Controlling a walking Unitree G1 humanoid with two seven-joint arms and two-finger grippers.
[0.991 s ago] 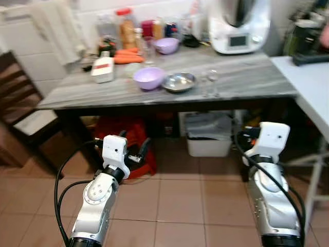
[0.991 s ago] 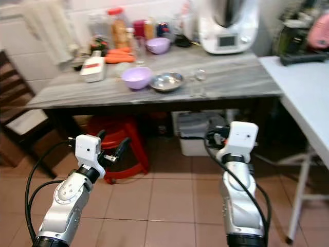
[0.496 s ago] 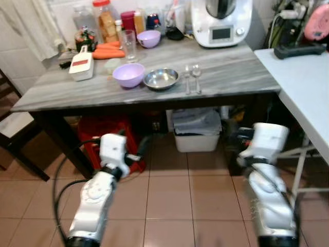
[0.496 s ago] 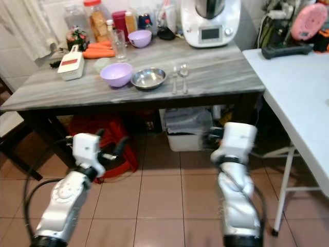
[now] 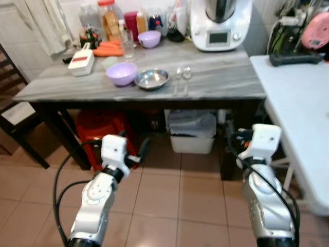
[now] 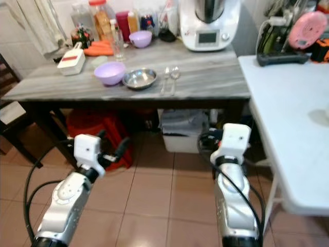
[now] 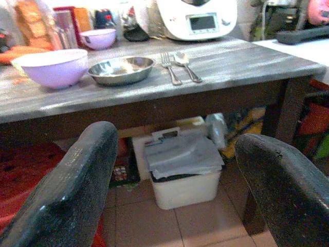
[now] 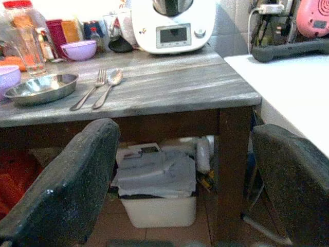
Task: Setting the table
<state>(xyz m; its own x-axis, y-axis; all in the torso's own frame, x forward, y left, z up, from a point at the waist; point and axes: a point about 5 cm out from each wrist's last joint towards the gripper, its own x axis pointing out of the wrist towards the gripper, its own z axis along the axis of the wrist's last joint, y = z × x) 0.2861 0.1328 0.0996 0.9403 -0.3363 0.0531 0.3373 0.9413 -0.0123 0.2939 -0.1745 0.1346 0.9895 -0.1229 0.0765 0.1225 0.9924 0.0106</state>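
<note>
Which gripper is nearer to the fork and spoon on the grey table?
Right, slightly. The fork and spoon lie between both; the right gripper is low, just right of them, and the left gripper is further left.

home kitchen | food processor (image 6: 207,23), jars (image 6: 101,20), tiled floor (image 6: 154,206)

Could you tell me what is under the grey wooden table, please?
Under the table stand a white bin and, to its left, a red stool. Items behind the bin are too shadowed to identify, and the bin's contents are covered by grey bags or papers piled on top.
</note>
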